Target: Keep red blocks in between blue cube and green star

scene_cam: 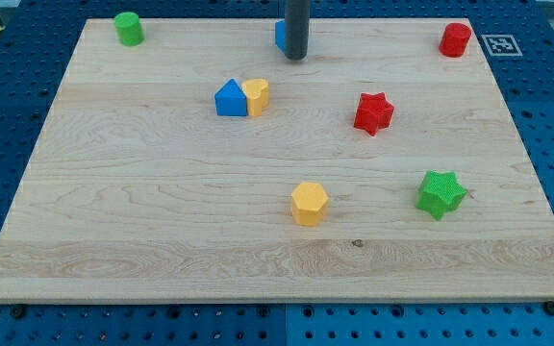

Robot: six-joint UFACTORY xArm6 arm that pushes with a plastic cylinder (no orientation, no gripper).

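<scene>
Tip (296, 58): touching blue cube (281, 36) at bench (162, 240) top; no claw in view. Advised: push slowly, centred, clear of red star (373, 112).

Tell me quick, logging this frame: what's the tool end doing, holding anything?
My tip: a bare rod with nothing to open or close, holding nothing; it sits at the view's top, against the right side of the blue cube.

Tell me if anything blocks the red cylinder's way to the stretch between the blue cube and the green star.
Nothing visible does. The red cylinder sits at the view's top right, the green star lower right, and the blue cube top centre, half hidden behind my tip. The red star already lies roughly between them, beside the likely path.
</scene>
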